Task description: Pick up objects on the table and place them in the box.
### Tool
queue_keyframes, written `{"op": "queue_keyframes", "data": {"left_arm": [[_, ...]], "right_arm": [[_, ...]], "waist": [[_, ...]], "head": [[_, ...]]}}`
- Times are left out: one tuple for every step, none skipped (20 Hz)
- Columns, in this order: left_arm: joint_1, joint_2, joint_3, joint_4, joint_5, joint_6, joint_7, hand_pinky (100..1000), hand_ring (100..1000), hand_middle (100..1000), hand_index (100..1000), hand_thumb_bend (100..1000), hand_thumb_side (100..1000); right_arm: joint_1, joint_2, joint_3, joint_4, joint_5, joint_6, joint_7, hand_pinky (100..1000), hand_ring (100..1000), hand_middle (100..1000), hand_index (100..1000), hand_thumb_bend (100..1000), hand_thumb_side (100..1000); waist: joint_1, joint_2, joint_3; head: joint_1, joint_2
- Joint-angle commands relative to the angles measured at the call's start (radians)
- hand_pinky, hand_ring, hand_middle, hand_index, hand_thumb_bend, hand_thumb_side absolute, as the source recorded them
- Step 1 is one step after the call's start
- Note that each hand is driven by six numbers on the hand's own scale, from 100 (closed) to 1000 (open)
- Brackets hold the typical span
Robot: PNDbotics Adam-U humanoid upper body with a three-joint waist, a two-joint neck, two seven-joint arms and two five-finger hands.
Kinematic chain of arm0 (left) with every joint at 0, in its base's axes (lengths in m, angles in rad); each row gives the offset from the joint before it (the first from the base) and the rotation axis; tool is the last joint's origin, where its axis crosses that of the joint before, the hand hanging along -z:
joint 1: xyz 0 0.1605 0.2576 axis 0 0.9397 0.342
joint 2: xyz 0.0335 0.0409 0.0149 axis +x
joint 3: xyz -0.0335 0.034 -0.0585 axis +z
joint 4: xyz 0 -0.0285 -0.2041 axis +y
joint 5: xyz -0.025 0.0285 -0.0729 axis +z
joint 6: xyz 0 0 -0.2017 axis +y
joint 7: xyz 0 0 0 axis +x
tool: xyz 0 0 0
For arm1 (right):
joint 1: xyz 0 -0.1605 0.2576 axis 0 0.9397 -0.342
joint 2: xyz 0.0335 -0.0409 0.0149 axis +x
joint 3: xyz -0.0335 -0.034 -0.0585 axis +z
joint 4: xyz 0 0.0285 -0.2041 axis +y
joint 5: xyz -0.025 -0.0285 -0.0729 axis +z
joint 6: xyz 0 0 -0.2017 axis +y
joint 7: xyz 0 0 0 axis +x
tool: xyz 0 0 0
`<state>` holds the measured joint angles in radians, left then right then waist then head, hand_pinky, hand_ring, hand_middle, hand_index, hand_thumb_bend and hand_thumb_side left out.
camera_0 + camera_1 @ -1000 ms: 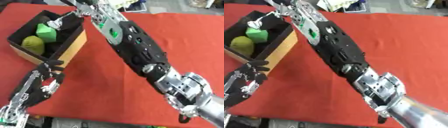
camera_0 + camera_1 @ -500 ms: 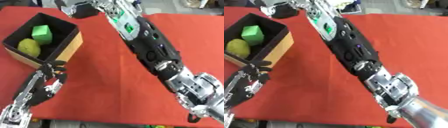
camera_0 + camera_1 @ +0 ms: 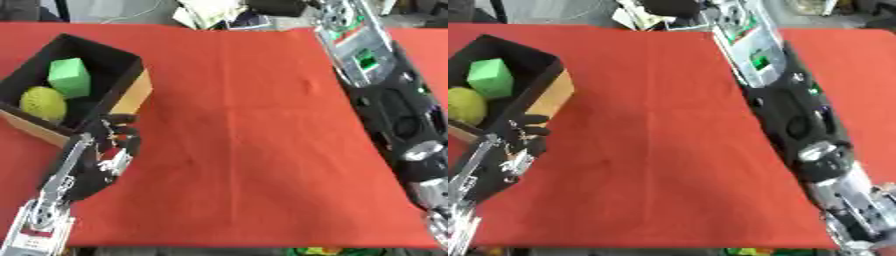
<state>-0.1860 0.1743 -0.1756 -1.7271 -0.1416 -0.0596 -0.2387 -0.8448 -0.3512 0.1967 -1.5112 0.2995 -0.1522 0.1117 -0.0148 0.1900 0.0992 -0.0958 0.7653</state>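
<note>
A black box with a tan outer wall stands at the table's far left. Inside it lie a green cube and a yellow-green round fruit, side by side. My left hand rests just in front of the box's near corner, fingers up and relaxed, holding nothing. My right arm stretches along the right side of the table toward the far edge. Its hand lies beyond the top of both views.
A red cloth covers the table between the box and my right arm. Papers and dark clutter lie past the far edge.
My right arm has swung away from above the box to the right, and its hand has left the view. The green cube now lies in the box. The camera has shifted too.
</note>
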Motion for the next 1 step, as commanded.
{"op": "queue_keyframes", "data": {"left_arm": [[-0.003, 0.014, 0.019, -0.021, -0.005, 0.001, 0.015, 628, 766, 785, 811, 326, 549]], "right_arm": [[0.069, -0.063, -0.053, -0.112, -0.073, 0.021, -0.020, 726, 795, 820, 908, 100, 336]], "waist": [[0.005, -0.014, -0.011]], "head": [[0.021, 0.005]]}}
